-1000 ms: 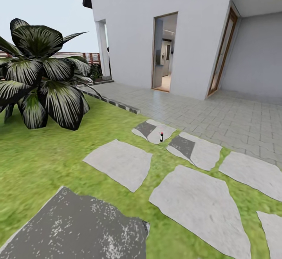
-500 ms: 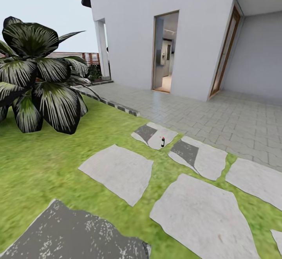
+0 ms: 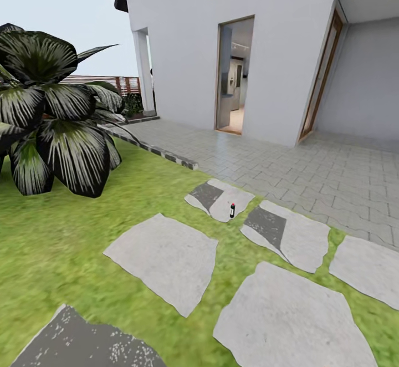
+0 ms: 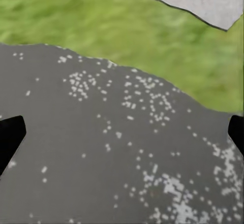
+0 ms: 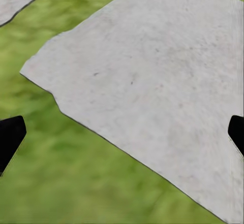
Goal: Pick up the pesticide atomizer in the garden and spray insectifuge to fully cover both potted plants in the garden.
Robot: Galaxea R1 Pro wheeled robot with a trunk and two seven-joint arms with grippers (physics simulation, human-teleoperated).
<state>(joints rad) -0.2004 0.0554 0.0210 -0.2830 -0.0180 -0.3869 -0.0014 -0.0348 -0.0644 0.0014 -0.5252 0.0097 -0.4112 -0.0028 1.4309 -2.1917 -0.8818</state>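
From the head, the pesticide atomizer [image 3: 232, 210] stands upright on a stepping stone [image 3: 219, 199] just beside the patio [image 3: 310, 173], untouched; pickup and spraying remain. At each wrist, the left end effector [image 4: 122, 135] and right end effector [image 5: 122, 132] seem spread apart, holding nothing.

All I can see of my own machine is fingertips. On my left tool [image 4: 122, 137], two plain black fingertips [image 4: 10, 140] poke in from opposite edges of the left wrist camera's picture — flat, matte, angular wedges with chamfered corners. My right tool [image 5: 122, 135] looks identical — the same black tips [image 5: 10, 138], tapering to blunt points. I can make out no screws, cables or markings on them; the surfaces read as uniform black.
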